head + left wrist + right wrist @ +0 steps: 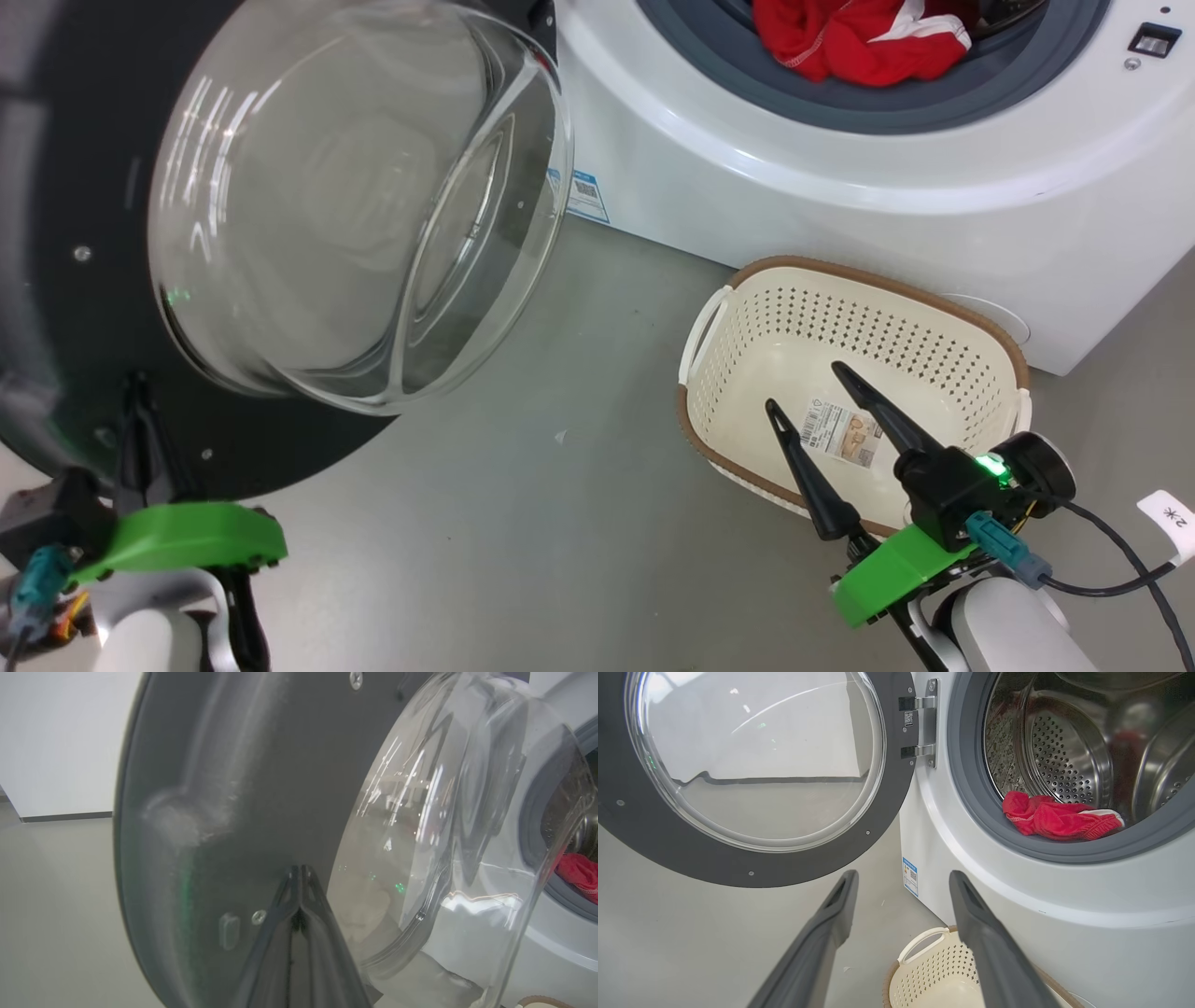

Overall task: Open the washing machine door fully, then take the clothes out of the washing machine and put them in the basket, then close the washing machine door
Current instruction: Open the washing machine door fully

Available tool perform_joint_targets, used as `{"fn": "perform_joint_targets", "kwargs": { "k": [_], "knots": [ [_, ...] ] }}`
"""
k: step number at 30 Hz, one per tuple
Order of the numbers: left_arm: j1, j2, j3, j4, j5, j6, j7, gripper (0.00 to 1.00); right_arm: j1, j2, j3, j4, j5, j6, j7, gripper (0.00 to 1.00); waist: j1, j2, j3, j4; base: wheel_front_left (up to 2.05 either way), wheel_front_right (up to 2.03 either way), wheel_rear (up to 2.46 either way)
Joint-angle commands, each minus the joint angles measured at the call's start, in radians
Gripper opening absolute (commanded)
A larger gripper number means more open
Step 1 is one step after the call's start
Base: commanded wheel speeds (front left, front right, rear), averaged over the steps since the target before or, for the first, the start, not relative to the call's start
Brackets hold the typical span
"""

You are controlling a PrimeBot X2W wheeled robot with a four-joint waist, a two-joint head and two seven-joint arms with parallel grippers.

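The washing machine door (84, 308) stands swung open at the left, its clear glass bowl (355, 196) bulging toward me; it also shows in the right wrist view (752, 863). My left gripper (135, 387) is shut, its tips against the door's black rim (299, 870). Red clothes (864, 42) lie at the drum's mouth (1057, 819) in the white washing machine (840, 177). The cream basket (934, 299) sits on the floor below the machine. My right gripper (803, 385) hangs open over the basket, holding nothing, its fingers (840, 900) pointing toward the machine.
Grey floor (523, 523) lies between the door and the basket. A blue label (585, 191) marks the machine's lower left corner. A white wall with a dark skirting (60, 742) stands beyond the door. A cable (1111, 551) trails from the right wrist.
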Motion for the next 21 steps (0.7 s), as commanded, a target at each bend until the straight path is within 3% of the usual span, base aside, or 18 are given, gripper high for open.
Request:
{"fn": "perform_joint_targets", "kwargs": {
  "k": [1,21],
  "knots": [
    [-0.043,0.038,0.056,-0.008,0.007,-0.004,-0.01,0.0,-0.017,0.005,0.027,-0.03,-0.01,0.005,0.002,1.0,0.0,-0.0001,0.004,0.0,0.0,0.0,0.0],
    [-0.165,0.055,0.203,0.134,0.072,-0.028,-0.013,0.0,-0.002,-0.018,0.028,-0.077,-0.013,0.005,0.042,1.0,0.0,-0.0001,0.025,-0.015,0.0,0.0,0.0]
  ]
}}
